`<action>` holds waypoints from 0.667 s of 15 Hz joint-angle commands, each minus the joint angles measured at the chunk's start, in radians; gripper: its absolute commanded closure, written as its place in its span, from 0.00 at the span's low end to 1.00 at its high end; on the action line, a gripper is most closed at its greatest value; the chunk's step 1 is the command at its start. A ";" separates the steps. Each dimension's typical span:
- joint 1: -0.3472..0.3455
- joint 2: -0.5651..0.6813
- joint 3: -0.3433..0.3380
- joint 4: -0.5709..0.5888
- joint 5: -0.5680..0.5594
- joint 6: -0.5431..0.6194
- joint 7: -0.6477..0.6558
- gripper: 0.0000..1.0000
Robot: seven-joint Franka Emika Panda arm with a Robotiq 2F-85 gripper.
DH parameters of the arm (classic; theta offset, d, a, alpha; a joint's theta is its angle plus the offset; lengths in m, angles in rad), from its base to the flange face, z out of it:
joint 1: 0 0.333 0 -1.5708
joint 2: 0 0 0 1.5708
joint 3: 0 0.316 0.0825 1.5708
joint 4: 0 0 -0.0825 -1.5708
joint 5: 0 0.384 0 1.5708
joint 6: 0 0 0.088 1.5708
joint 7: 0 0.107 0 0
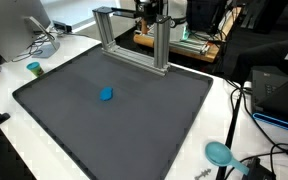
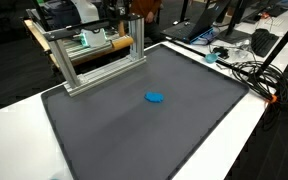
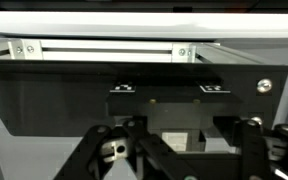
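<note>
Wrist view: at the bottom edge the pincer [image 3: 179, 150] shows only its dark linkages to either side. The fingertips are not clear, but it stands well open. Just beyond it is a dark plate [image 3: 144, 100] with two small pale marks, and behind that the silver rail of the aluminium frame [image 3: 104, 48] runs level across the picture. In both exterior views a small blue object [image 1: 106, 95] [image 2: 156, 98] lies near the middle of the dark mat [image 1: 134, 135], on its own and well apart from the frame. The mat covers most of the white worktop [image 2: 249, 125]. The frame [image 1: 162, 45] stands upright at the mat's far edge. In an exterior view the pincer [image 1: 154, 10] hangs at the frame's top bar, near one corner post — whether it touches the bar I cannot tell. Beyond lie screens and cables.
</note>
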 commanded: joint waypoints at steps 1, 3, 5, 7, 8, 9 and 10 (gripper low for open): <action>0.020 -0.044 0.011 -0.011 0.028 -0.025 0.014 0.01; 0.020 -0.044 0.020 -0.007 0.022 -0.027 0.024 0.00; 0.013 -0.049 0.038 -0.006 0.006 -0.027 0.053 0.00; 0.008 -0.062 0.055 -0.007 -0.004 -0.022 0.087 0.00; 0.005 -0.076 0.063 -0.008 -0.011 -0.022 0.103 0.00; -0.001 -0.094 0.073 -0.011 -0.023 -0.018 0.125 0.00; -0.016 -0.118 0.089 -0.014 -0.047 -0.007 0.159 0.00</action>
